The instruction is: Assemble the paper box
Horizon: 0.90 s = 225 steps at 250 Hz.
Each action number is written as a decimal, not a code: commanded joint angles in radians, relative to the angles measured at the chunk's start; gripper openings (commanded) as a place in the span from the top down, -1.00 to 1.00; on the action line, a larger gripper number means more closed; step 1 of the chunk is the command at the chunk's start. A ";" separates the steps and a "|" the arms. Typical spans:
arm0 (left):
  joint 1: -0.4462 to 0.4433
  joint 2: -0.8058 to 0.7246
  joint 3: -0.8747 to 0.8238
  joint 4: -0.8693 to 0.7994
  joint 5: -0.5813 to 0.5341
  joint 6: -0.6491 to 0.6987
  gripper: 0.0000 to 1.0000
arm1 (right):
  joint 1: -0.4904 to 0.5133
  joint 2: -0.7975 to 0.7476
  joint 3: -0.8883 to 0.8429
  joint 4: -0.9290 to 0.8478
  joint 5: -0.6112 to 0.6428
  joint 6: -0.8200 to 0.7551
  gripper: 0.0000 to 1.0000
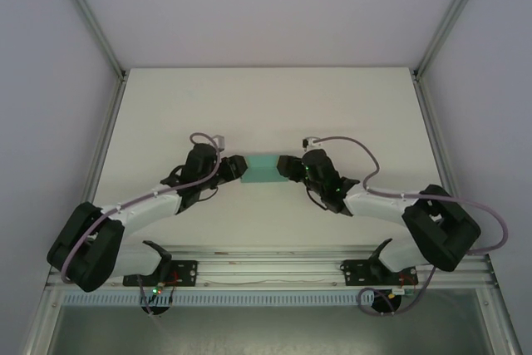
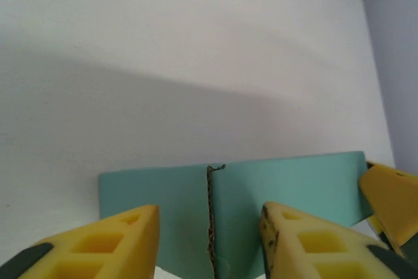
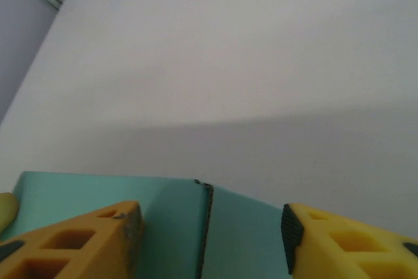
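Note:
The teal paper box [image 1: 263, 168] lies folded on the white table between the two arms. My left gripper [image 1: 237, 169] is at its left end and my right gripper [image 1: 287, 167] at its right end. In the left wrist view the box [image 2: 294, 181] shows a raw card edge running up the middle of the left gripper [image 2: 210, 219], whose yellow fingers stand apart on either side without touching it. The right wrist view is similar: the box [image 3: 78, 191] with a card seam centred in the right gripper [image 3: 210, 213], jaws apart and clear of the card.
The white table [image 1: 266, 106] stretches behind the box to the back wall. Aluminium frame posts [image 1: 91, 22] rise at both back corners. A metal rail [image 1: 266, 268] with the arm bases runs along the near edge.

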 commanded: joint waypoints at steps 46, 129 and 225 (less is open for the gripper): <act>-0.011 -0.009 0.156 -0.285 -0.022 0.155 -0.58 | 0.009 -0.067 0.090 -0.318 0.038 -0.100 -0.47; -0.011 -0.039 0.298 -0.378 -0.157 0.236 -1.00 | -0.012 -0.110 0.211 -0.397 0.025 -0.213 -0.99; 0.026 -0.018 0.501 -0.607 -0.486 0.308 -1.00 | -0.028 -0.038 0.483 -0.810 -0.366 -0.953 -0.99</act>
